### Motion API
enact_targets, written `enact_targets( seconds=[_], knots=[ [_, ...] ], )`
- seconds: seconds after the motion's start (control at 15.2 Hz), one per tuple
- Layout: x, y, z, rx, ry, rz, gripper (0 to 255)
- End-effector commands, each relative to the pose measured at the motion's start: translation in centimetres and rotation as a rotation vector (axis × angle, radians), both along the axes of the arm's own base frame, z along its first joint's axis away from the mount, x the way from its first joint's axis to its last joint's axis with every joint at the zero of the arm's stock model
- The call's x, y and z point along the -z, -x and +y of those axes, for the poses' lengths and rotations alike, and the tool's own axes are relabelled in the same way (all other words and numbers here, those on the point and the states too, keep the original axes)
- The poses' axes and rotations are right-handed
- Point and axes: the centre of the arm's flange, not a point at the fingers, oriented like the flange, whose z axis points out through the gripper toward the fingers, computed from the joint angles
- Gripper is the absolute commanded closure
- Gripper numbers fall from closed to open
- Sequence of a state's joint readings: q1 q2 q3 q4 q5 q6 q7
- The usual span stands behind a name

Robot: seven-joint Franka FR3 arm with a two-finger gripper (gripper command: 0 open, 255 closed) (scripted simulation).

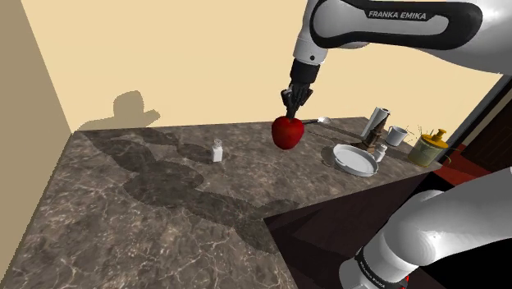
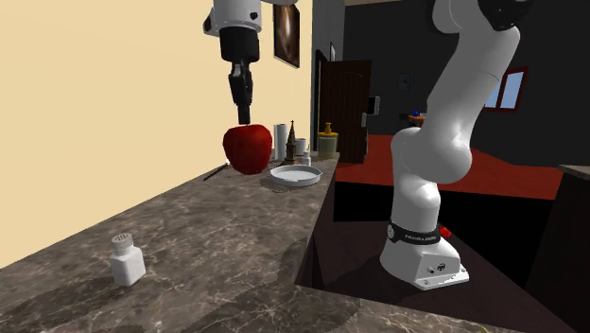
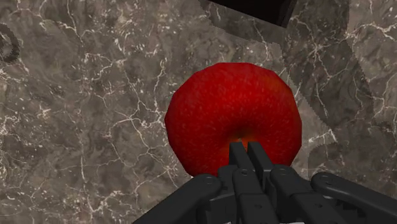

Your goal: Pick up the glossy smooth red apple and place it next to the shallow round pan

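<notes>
One broad desk of dark veined stone carries everything, with the white Franka arm reaching over it from the shoulder view's right. The shallow round pan, drawn white, sits on the desk toward that same right side, with a bottle, a cup and a yellow pot crowded behind it.

The red apple hangs under the tool, seemingly clear of the desk in the second exterior view and some way short of the pan. The tool's two fingers are drawn almost together, nipping the apple at the stem hollow on its top. A small white shaker stands well apart on the far side from the pan.

The step in hand looks like the carry toward the pan. With so narrow a pinch on a heavy round fruit, a slow, level move seems wise, since a jerk could swing it loose. Lower it onto bare desk just beside the pan's rim, not inside. Release only once the apple bears on the stone, as it may roll.
</notes>
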State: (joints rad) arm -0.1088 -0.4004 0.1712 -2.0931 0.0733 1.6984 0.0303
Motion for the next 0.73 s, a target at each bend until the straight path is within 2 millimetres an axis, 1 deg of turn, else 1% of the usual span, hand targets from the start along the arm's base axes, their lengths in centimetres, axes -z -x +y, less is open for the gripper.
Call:
enact_targets(
  seconds=[0.0,0.66],
  knots=[
    [0.2,-0.5,-2.9,-0.001,0.000,0.000,255],
    [0.2,-2.6,-15.9,-0.001,0.000,0.000,255]
  ],
)
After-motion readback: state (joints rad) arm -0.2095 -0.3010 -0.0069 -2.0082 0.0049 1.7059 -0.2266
